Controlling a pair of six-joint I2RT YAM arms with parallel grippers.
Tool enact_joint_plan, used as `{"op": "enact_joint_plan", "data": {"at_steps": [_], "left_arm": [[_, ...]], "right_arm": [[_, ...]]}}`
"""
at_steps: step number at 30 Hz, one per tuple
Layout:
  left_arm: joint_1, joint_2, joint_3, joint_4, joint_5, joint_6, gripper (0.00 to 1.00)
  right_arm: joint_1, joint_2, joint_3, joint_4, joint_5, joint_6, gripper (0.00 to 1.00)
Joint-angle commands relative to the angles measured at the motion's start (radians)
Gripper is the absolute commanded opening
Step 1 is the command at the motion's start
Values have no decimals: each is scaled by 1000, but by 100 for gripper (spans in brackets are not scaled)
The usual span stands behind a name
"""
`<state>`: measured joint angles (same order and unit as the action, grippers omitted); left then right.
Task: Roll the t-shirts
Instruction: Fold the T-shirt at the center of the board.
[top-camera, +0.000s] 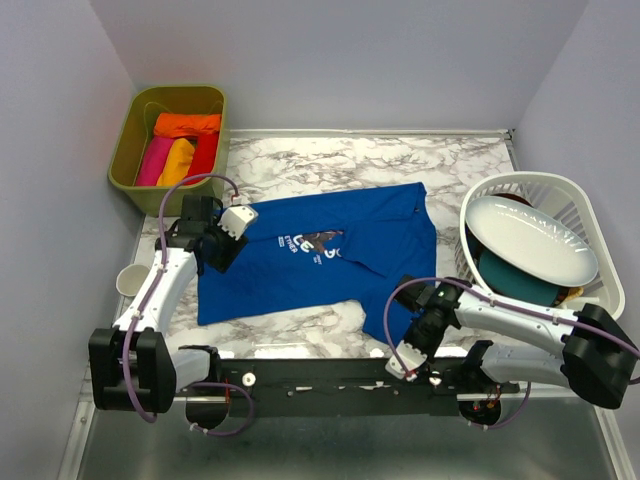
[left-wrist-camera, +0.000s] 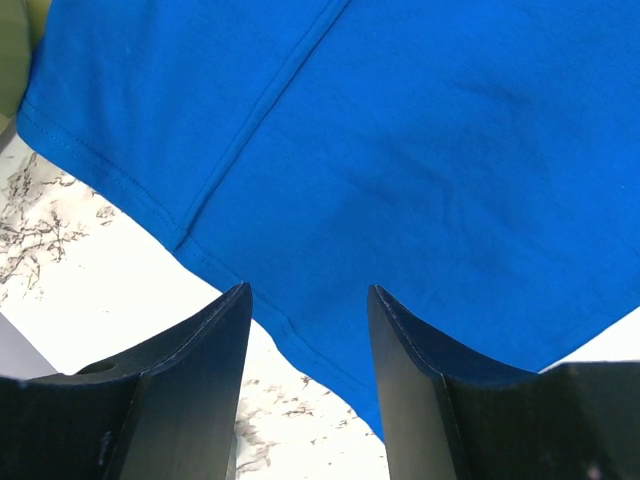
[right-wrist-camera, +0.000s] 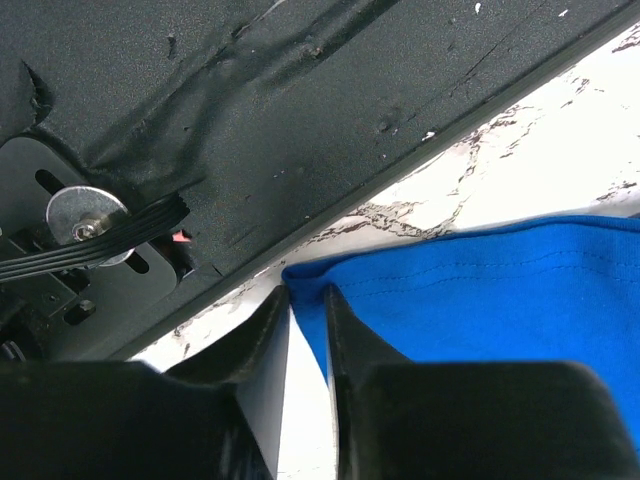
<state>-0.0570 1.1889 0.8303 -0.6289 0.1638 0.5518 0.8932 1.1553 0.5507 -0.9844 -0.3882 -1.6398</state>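
Note:
A royal-blue t-shirt (top-camera: 320, 255) with white lettering and a dark chest print lies spread flat on the marble table. My left gripper (top-camera: 215, 257) is open at the shirt's left edge. In the left wrist view its fingers (left-wrist-camera: 210, 340) straddle the stitched hem of the shirt (left-wrist-camera: 400, 150), raised over the table. My right gripper (top-camera: 395, 350) is at the shirt's near right corner. In the right wrist view its jaws (right-wrist-camera: 307, 295) are nearly closed, with the corner of the blue cloth (right-wrist-camera: 500, 300) pinched between them.
An olive-green bin (top-camera: 125, 150) at the back left holds rolled orange, pink, yellow and red shirts. A white slatted basket (top-camera: 585, 215) at the right holds a white dish (top-camera: 530, 240). A paper cup (top-camera: 130, 280) stands at the left edge. A black rail (top-camera: 320, 375) runs along the near edge.

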Motion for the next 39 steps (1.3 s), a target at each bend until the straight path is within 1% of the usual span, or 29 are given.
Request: {"op": "enact_joint_plan", "data": {"at_steps": [1,2,5,8,11,12,14,15,16,17,18,19,20,22,24,26,27,29,30,34,39], "left_arm": [[14,17,29,26,-3,-4,60],[16,21,33,26,-3,-4,60],[17,20,50,3,9,10,60],[23,-9,72,-69,32,43,60],[45,-57,101,-176,74,82,61],[46,-69,105,-257,92,103,61],[48,-113,99,-326,117,148,62],[48,-127,96,-416,132,174,62],[48,-141,93,-460,140,242,62],[49,-172,81,-504,157,285,61],[48,-192,72,-596,161,337,61],[48,-208,61,-635,161,405,61],[48,-248,37,-656,126,463,61],[48,-261,24,-693,77,502,61],[48,-246,9,-741,19,572,56],[48,-252,-43,-727,-29,614,52],[48,-262,-66,-683,-61,649,52],[49,-308,-140,-623,-75,678,51],[48,-319,-160,-579,-81,707,48],[49,-348,-238,-485,-138,786,46],[49,-296,-261,-460,-93,764,45]], "right_arm": [[13,12,-8,-5,23,21,12],[13,4,-12,9,23,37,1],[12,-31,-24,44,40,106,0],[13,-72,-28,56,52,182,0],[12,-112,-12,56,45,256,0],[13,-115,-8,62,45,274,0],[12,-121,9,99,49,345,0],[13,-120,12,116,49,371,0],[12,-117,11,133,52,412,0],[9,-121,3,173,57,425,0],[1,-134,-8,190,57,432,0],[3,-149,-24,202,49,440,0],[3,-178,-41,204,40,442,0],[1,-192,-46,187,17,454,0],[1,-198,-38,168,3,466,0],[3,-204,-43,176,-12,480,0],[1,-215,-47,181,-17,489,0],[3,-210,-43,187,-15,514,1],[1,-201,-37,185,-15,518,1],[-5,-169,11,173,-21,520,0],[-4,-134,34,184,-40,525,0]]}}
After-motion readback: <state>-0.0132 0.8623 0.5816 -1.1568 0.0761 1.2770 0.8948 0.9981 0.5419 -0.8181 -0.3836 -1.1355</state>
